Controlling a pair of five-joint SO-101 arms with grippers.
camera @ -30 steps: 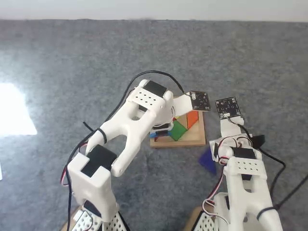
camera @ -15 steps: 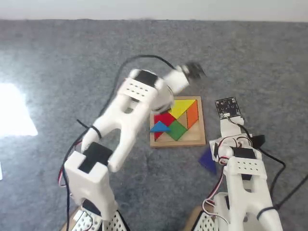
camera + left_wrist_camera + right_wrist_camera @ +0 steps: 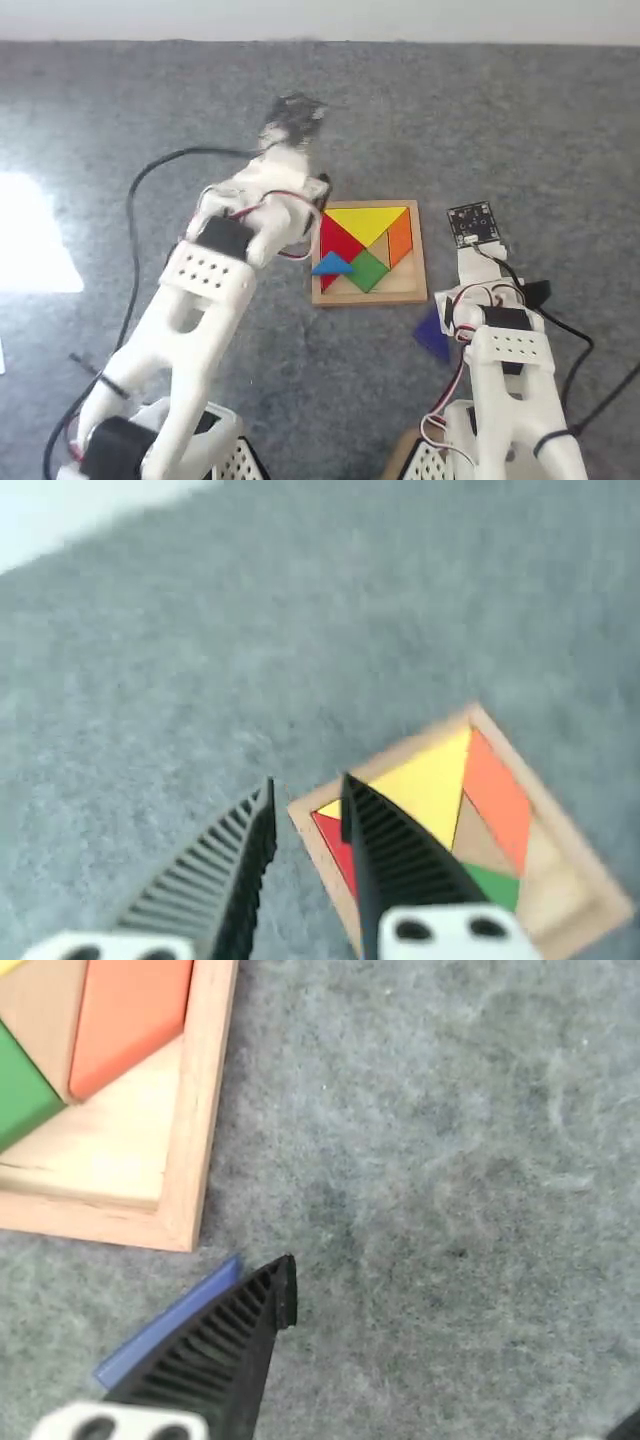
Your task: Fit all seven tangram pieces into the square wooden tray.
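The square wooden tray (image 3: 418, 290) lies mid-table with yellow (image 3: 368, 220), red (image 3: 338, 243), orange (image 3: 401, 243) and green (image 3: 370, 270) pieces in it. A light blue triangle (image 3: 330, 264) rests near its left side. My left gripper (image 3: 305, 785) hangs above the tray's (image 3: 590, 905) far left corner, slightly open and empty. A dark blue piece (image 3: 165, 1325) lies on the carpet just outside the tray's (image 3: 195, 1150) near right corner, partly under one finger (image 3: 245, 1330) of my right gripper (image 3: 488, 300). That gripper is open and holds nothing.
Grey carpet covers the whole table, with free room to the left of the tray and behind it. A bright patch of light (image 3: 30, 240) falls at the far left. A black cable (image 3: 590, 370) trails beside the right arm.
My left arm has lifted out of the tray and swung back to the left, leaving the light blue triangle in the tray. The right arm has kept still.
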